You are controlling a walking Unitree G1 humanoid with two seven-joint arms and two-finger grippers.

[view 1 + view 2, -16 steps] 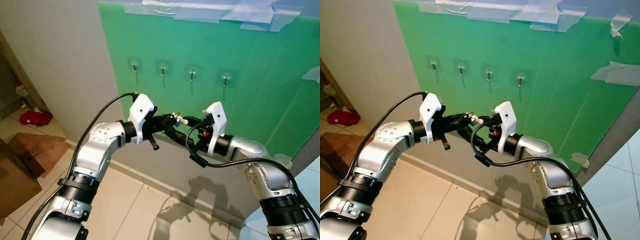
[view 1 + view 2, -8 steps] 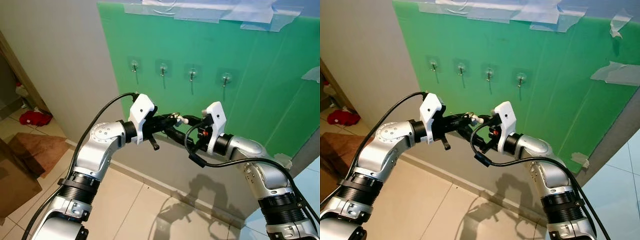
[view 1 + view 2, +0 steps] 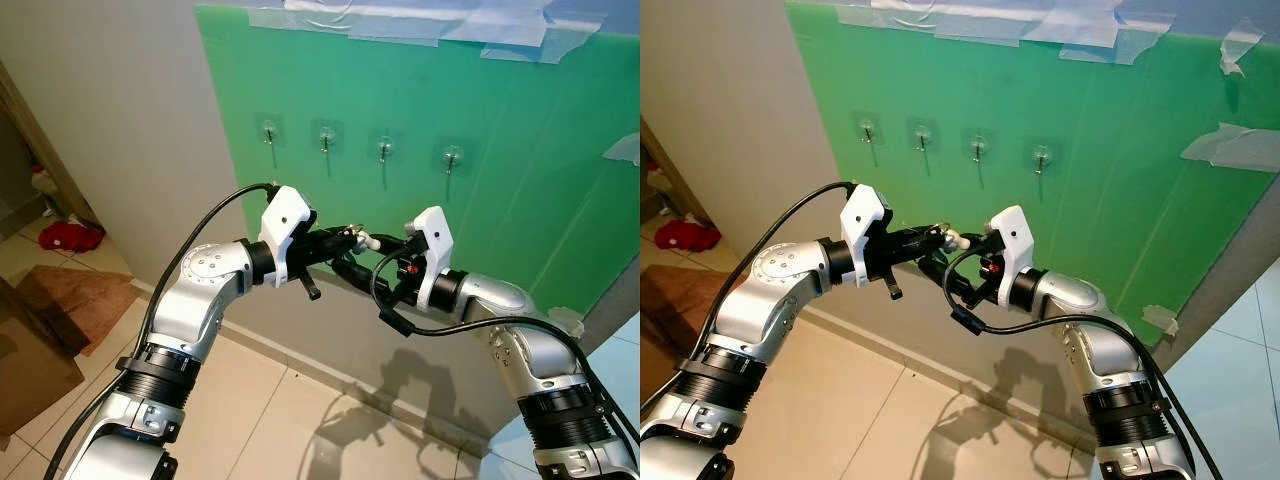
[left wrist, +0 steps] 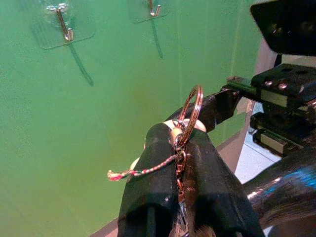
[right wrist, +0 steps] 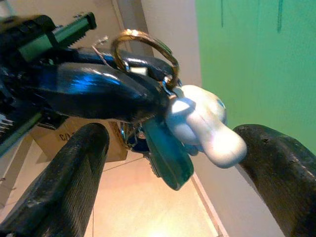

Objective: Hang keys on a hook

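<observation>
Keys held up between both arms, below the hooks.
The left gripper [image 4: 183,148] clenches the keys [image 4: 186,123]; the right gripper [image 5: 177,163], fingers spread, flanks them below four hooks [image 3: 384,150].

- Green board [image 3: 480,160] across the upper right, four hooks [image 3: 384,150] in a row.
- Left gripper [image 3: 350,240] and right gripper [image 3: 372,262] meet at centre frame, below the hooks.
- Small white charm [image 3: 368,240] between them.

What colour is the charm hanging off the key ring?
White; the charm hangs from the gold ring. Clearest in the right wrist view.
</observation>
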